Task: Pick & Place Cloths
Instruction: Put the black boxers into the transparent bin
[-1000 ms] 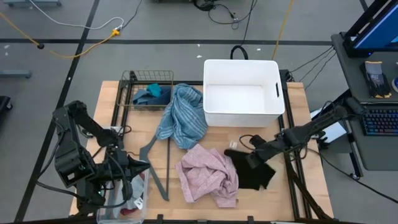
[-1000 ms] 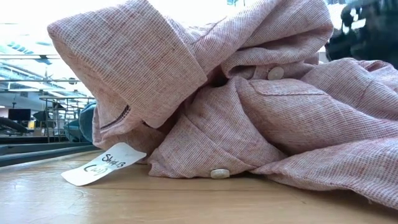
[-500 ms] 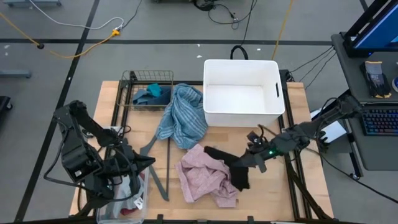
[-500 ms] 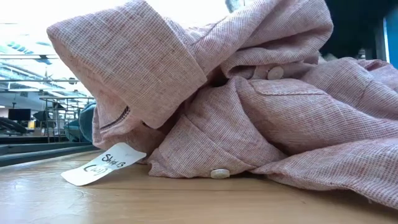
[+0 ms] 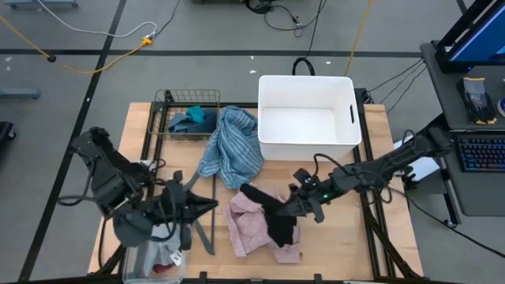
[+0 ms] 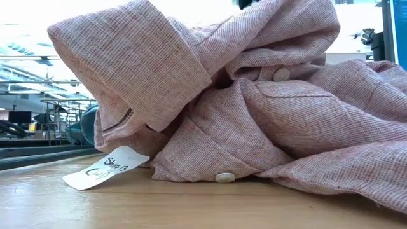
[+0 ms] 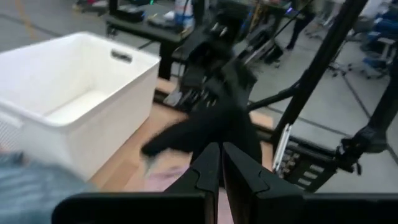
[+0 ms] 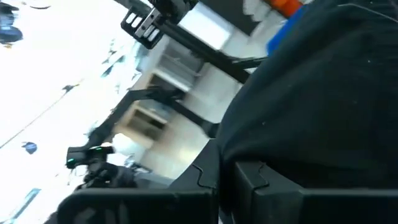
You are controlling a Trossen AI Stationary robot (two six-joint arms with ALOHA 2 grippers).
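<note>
The black shorts (image 5: 272, 219) hang from my right gripper (image 5: 295, 207), which is shut on them above the crumpled pink shirt (image 5: 252, 229) in the middle of the table's near half. In the left wrist view the shorts (image 7: 214, 127) dangle below that gripper. The pink shirt (image 6: 254, 95) fills the low view, lying on the table with a paper tag beside it. My left gripper (image 5: 210, 207), shut and holding nothing, hovers left of the pink shirt, over the grey hanger. A blue-striped towel (image 5: 233, 146) lies beside the white bin. Teal and navy pieces (image 5: 191, 120) sit in a wire basket. My right gripper holds the black shorts by a bunched upper part (image 8: 292, 106), which fills the right wrist view just past the fingers. It comes in slanting from the table's right. The shorts hang slack below it over the pink shirt; whether they touch the shirt I cannot tell.
A white bin (image 5: 308, 83) stands at the far middle-right of the table. The wire basket (image 5: 189, 97) is at the far left. A grey hanger (image 5: 192, 188) lies near my left gripper. A clear box (image 5: 154, 264) with cloth inside sits at the near left corner.
My right gripper has carried the black shorts from the table's right part toward the left and up; they have come off the table and now hang over the pink shirt. My left arm has swung its gripper toward the table's right, closer to the pink shirt.
</note>
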